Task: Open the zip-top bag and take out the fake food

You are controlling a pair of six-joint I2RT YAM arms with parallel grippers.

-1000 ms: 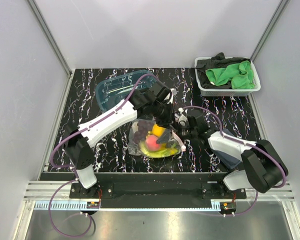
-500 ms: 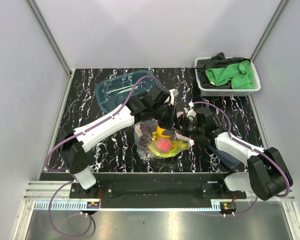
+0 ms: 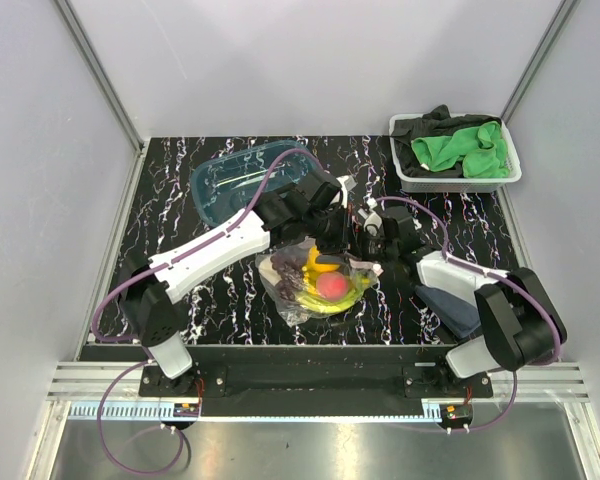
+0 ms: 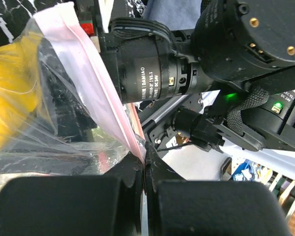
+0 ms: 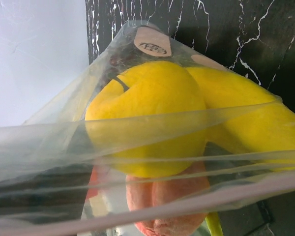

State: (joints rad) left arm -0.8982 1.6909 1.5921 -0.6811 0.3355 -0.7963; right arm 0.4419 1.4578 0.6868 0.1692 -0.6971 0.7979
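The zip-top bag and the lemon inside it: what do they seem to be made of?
The zip-top bag: thin clear glossy plastic film; it creases and one sees through it. The lemon: probably plush or felt fabric, matte and finely fuzzy; foam or rubber cannot be excluded.

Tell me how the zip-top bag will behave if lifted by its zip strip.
Likely floppy: the zip-top bag is thin crinkled film, draping from where the left gripper pinches its zip strip. Probably bottom-heavy: the lemon and banana bunch lie loose inside and may shift.
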